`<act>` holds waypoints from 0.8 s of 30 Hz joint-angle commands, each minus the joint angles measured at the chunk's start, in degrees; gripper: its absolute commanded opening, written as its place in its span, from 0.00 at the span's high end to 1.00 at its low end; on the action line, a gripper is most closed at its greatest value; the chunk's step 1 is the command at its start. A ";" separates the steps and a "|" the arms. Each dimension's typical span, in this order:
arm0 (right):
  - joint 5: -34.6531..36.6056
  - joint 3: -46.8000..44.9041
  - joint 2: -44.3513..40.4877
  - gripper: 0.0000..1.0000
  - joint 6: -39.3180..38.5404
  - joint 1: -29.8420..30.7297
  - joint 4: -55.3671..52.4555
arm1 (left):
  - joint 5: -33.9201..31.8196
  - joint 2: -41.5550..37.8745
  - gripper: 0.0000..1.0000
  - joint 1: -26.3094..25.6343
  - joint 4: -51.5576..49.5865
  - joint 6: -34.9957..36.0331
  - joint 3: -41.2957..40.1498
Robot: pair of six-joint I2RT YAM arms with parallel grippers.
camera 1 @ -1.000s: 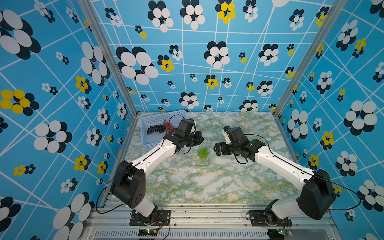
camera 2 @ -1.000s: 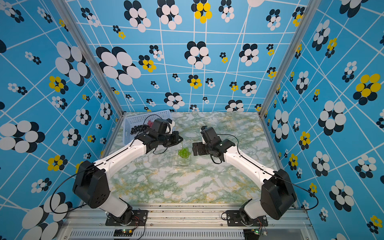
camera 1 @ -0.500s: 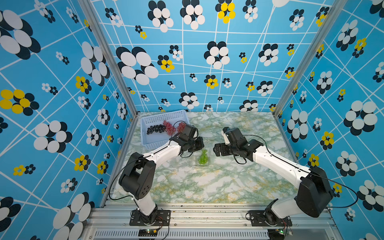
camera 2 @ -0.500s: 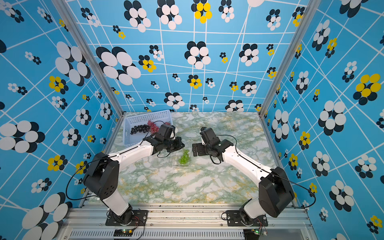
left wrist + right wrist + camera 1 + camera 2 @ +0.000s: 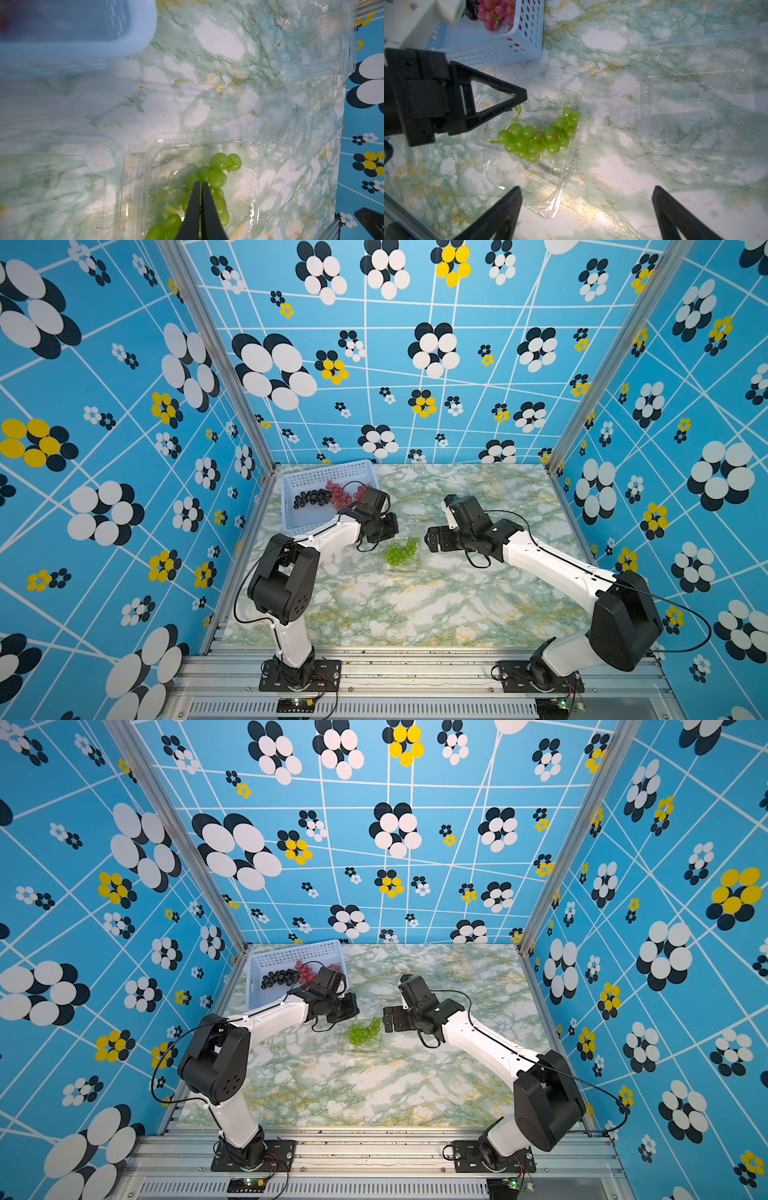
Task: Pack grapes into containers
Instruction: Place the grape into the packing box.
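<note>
The green grapes (image 5: 529,139), a small bunch of round glossy berries with a few tinged brownish, lie inside a shallow clear plastic clamshell container (image 5: 546,207) near the middle of the green-veined marble-patterned desk (image 5: 415,614). The left end effector (image 5: 520,98) is clenched on the bunch's thin curved stem, above one end of the container. The right end effector (image 5: 586,188) hangs released on the opposite side, fingers wide apart and holding nothing. A second clear clamshell (image 5: 695,104), open and empty, lies near. Toward the far left corner stands a pale blue perforated plastic basket (image 5: 291,506) holding a dark blue-black bunch (image 5: 311,498) and pinkish-red bunches (image 5: 338,494). In both top views the left arm covers the basket's near corner.
</note>
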 commanded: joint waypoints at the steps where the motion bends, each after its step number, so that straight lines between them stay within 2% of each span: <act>1: -1.06 -1.04 0.56 0.01 1.17 0.33 0.76 | 0.70 1.59 1.00 0.58 -1.18 2.17 2.39; 5: -1.16 -0.91 0.64 0.01 1.12 0.33 0.71 | 2.89 2.13 0.96 0.47 -0.86 2.51 2.97; 11: -1.42 -0.77 0.82 0.01 1.38 0.33 0.95 | 5.64 2.35 0.81 -0.52 -2.14 2.95 4.29; 15: -1.42 -0.68 0.73 0.01 1.54 0.33 0.98 | 5.69 2.36 0.77 -1.43 -3.12 3.61 4.27; 22: -1.60 -1.32 0.03 0.01 1.65 0.33 0.90 | 3.51 1.38 0.58 -0.23 -5.37 4.42 4.49; 23: -1.64 -1.47 -0.05 0.01 1.69 0.33 0.84 | 2.97 1.00 0.50 0.11 -6.15 4.98 4.91; 24: -1.63 -1.60 -0.06 0.01 1.72 0.33 0.86 | 2.25 0.62 0.47 0.36 -6.84 5.55 5.36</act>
